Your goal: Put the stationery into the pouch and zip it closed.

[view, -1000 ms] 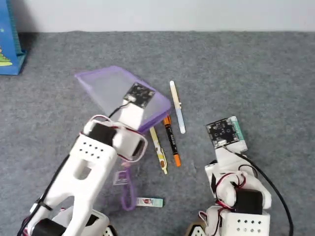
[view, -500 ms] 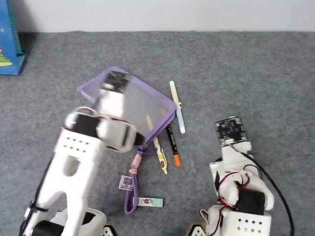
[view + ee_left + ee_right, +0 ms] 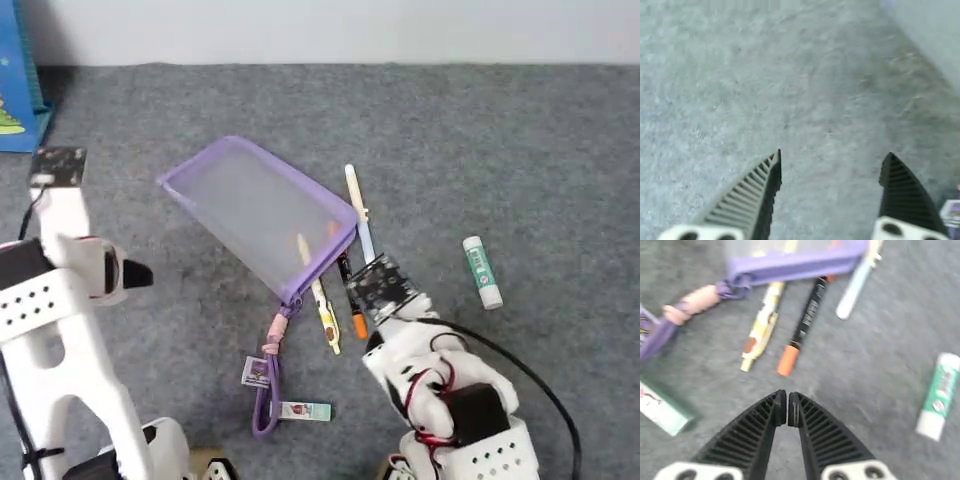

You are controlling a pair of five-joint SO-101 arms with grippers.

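The purple pouch point(image 3: 258, 213) lies flat on the grey desk point(image 3: 520, 140), its mouth edge facing the loose stationery and its strap point(image 3: 264, 390) trailing toward the arms. The yellow pen point(image 3: 322, 305) and orange marker point(image 3: 350, 296) have their far ends overlapped by the pouch's translucent wall; I cannot tell whether those ends are inside it or under it. The pale pen point(image 3: 358, 215) lies just beside the mouth. The glue stick point(image 3: 482, 272) and a small mint block point(image 3: 303, 410) lie well apart from the pouch, on opposite sides.

The loading step looks barely begun, and zipping is far off. The right end effector point(image 3: 786, 407) hovers with its jaws pressed together and nothing between them, just short of the orange marker's cap. It will likely need to spread its jaws, drop across the barrel, then slide the marker through the mouth.

The left end effector point(image 3: 832, 165) hangs with its jaws wide apart over bare desk, away from the pouch's far side. It will probably need to come in and pin or lift the mouth edge, or the pouch may skid when a pen is pushed at it.
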